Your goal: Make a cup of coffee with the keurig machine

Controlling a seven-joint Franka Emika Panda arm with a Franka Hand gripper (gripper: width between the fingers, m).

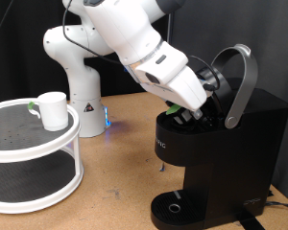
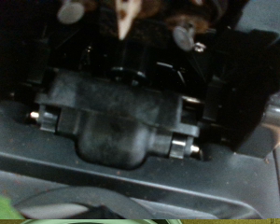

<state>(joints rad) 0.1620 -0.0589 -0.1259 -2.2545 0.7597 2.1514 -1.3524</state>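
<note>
cup: sat on the top tier of a white round rack at 9 o'clock in the exterior view, well apart from the brewer; not under the spout.
keurig machine: at 4 o'clock on the bench, lid handle raised, drip tray bare.
pincer: down in the open pod chamber; spread or load could not be told.
progress: lid was up; cup placement and brew looked undone.
wrist view only: dark chamber housing close up, blurred; cup absent.

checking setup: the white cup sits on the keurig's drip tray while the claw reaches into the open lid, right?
Not quite. The exterior view shows the cup on the white tiered stand at the exterior view's left, not on the drip tray. The claw does reach into the open keurig machine.
</note>
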